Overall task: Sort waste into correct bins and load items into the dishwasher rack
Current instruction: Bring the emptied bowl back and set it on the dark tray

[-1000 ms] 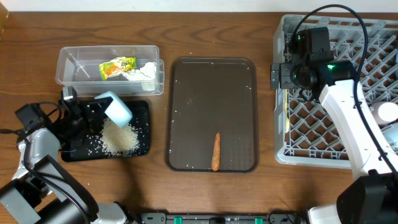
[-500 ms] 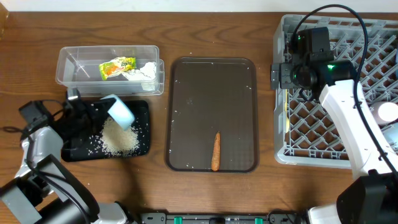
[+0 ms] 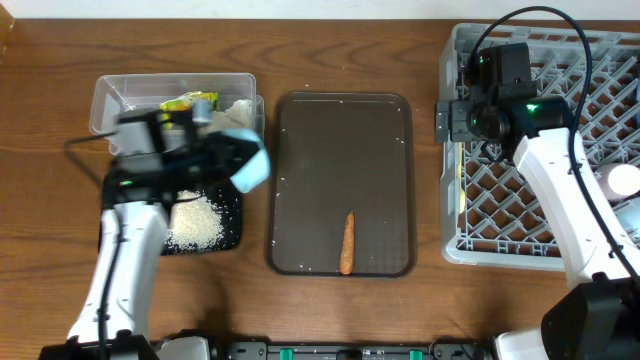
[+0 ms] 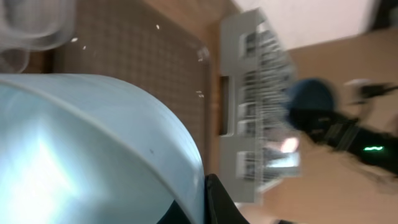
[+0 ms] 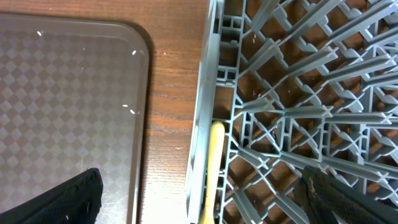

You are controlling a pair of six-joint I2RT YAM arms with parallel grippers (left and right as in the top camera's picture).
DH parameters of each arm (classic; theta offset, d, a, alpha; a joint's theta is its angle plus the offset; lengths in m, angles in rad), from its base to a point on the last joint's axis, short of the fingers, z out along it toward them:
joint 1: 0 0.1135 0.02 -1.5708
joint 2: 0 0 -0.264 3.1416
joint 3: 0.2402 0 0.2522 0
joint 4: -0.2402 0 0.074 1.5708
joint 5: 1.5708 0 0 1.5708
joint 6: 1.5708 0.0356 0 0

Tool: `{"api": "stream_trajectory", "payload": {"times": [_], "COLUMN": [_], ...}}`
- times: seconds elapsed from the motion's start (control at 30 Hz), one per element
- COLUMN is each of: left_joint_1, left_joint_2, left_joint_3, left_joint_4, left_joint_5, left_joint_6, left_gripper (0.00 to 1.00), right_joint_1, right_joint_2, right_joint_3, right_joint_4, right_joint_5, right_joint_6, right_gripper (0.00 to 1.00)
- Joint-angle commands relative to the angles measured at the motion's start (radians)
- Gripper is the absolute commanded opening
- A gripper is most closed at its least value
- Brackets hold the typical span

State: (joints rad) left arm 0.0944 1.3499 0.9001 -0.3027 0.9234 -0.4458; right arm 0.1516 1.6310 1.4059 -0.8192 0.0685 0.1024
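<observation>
My left gripper (image 3: 228,160) is shut on the light blue cup (image 3: 251,170) and holds it above the gap between the black tray (image 3: 232,232) and the brown serving tray. The cup fills the left wrist view (image 4: 93,149), blurred. White rice (image 3: 195,222) lies heaped in the black tray. The clear tub (image 3: 112,100) holds the yellow-green wrapper (image 3: 190,104) and white tissue (image 3: 240,108). The carrot stick (image 3: 347,243) lies on the brown tray. My right gripper (image 3: 455,120) is open and empty over the left edge of the grey rack (image 3: 520,250). The pale yellow spoon (image 5: 214,165) lies in the rack below it.
The dark brown serving tray (image 3: 340,150) sits in the middle, with a few stray rice grains. A pale round item (image 3: 622,181) stands in the rack at the right edge. The rack also shows blurred in the left wrist view (image 4: 255,106).
My left arm has swung up and to the right from the black tray's left side, carrying the light blue cup towards the brown tray. The right arm has not moved.
</observation>
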Motion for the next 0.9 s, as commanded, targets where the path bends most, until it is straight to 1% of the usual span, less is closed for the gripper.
{"api": "stream_trajectory", "payload": {"times": [0.0,0.03,0.07,0.13,0.2,0.27,0.37,0.47,0.6,0.67,0.73,0.8,0.83,0.87], "left_joint_1": [-0.157,-0.204,-0.278,-0.358,-0.422,-0.484,-0.544,-0.586,-0.61,-0.618,-0.624,-0.625,-0.625,-0.623], "left_joint_2": [0.006,0.014,0.031,0.057,0.087,0.134,0.207,0.283,0.346,0.36,0.362,0.362,0.362,0.362], "left_joint_3": [0.021,0.021,0.021,0.021,0.021,0.021,0.021,0.021,0.021,0.021,0.021,0.021,0.021,0.021], "left_joint_4": [0.023,0.035,0.069,0.121,0.18,0.27,0.384,0.455,0.486,0.488,0.484,0.485,0.485,0.484], "left_joint_5": [-0.385,-0.462,-0.569,-0.659,-0.705,-0.711,-0.711,-0.711,-0.708,-0.7,-0.7,-0.7,-0.7,-0.7], "left_joint_6": [-0.005,-0.005,-0.005,-0.004,0.004,0.036,0.041,0.04,0.04,0.041,0.043,0.045,0.045,0.047], "left_gripper": [0.07,0.07,0.06,0.06,0.06,0.06,0.06,0.06,0.07,0.08,0.09,0.13,0.21,0.24], "right_joint_1": [-0.005,-0.005,-0.005,-0.005,-0.005,-0.005,-0.005,-0.005,-0.005,-0.005,-0.005,-0.005,-0.005,-0.005], "right_joint_2": [-0.002,-0.002,-0.002,-0.002,-0.002,-0.002,-0.002,-0.002,-0.002,-0.002,-0.002,-0.002,-0.002,-0.002], "right_joint_3": [-0.001,-0.001,-0.001,-0.001,-0.001,-0.001,-0.001,-0.001,-0.001,-0.001,-0.001,-0.001,-0.001,-0.001], "right_joint_4": [0.0,0.0,-0.001,-0.004,-0.004,-0.004,-0.008,-0.023,-0.03,-0.026,-0.018,-0.011,-0.008,-0.006], "right_joint_5": [0.01,0.01,0.01,0.011,0.011,0.011,0.011,0.014,0.014,0.013,0.001,-0.023,-0.035,-0.048], "right_joint_6": [-0.006,-0.006,-0.006,-0.006,-0.006,-0.006,-0.006,-0.006,0.006,0.009,0.009,0.009,0.009,0.009], "right_gripper": [0.99,0.99,0.99,0.99,0.98,0.97,0.97,0.97,0.97,0.99,0.99,0.99,0.99,0.99]}}
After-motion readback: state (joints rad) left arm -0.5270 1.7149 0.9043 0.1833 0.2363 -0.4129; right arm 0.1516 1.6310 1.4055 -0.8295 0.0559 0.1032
